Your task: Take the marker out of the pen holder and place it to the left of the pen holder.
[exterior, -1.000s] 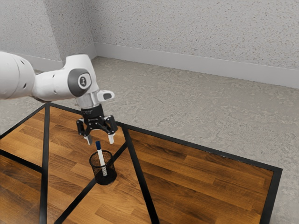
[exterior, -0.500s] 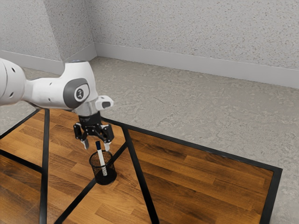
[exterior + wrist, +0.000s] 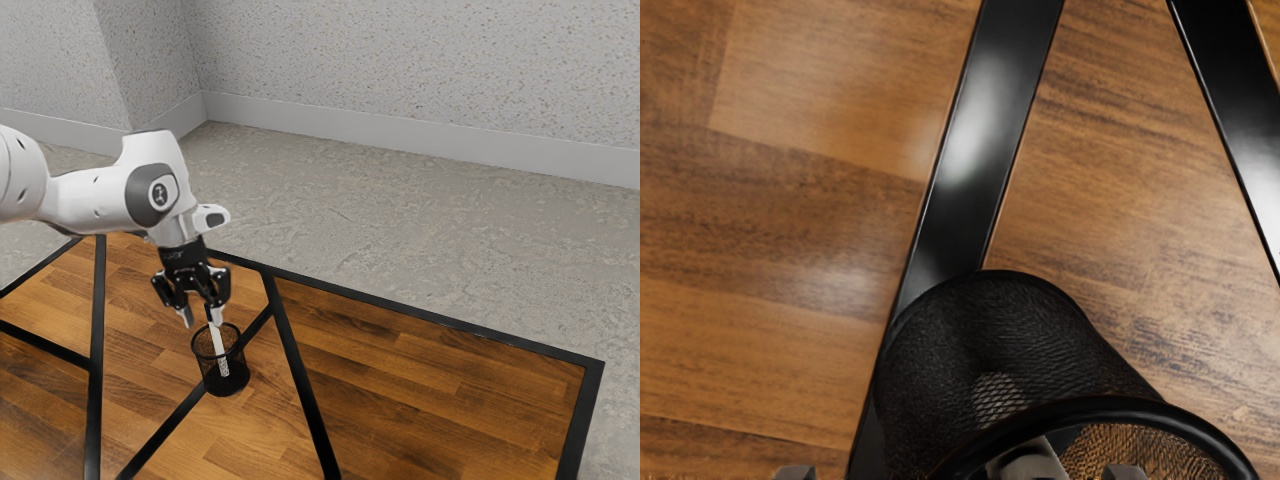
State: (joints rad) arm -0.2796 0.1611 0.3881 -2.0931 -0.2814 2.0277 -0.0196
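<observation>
My gripper (image 3: 202,317) hangs open just above the pen holder (image 3: 224,375), a black mesh cup standing upright on the table. The white marker (image 3: 219,347) leans inside it, its dark cap up at fingertip height, beside the finger on the exterior view's right and partly hidden there. In the wrist view, the fingertips of my gripper (image 3: 960,472) peek in far apart at the lower edge. Between them lie the holder's mesh wall (image 3: 985,350) and the pale marker (image 3: 1032,464) within its rim.
The wooden table (image 3: 430,370) has black strips crossing its top, one of them (image 3: 975,140) running under the holder. A black border (image 3: 440,320) edges the table, with grey floor beyond it.
My gripper has come down toward the cap and shifted slightly to the exterior view's left, staying open. The holder and marker have kept their places.
</observation>
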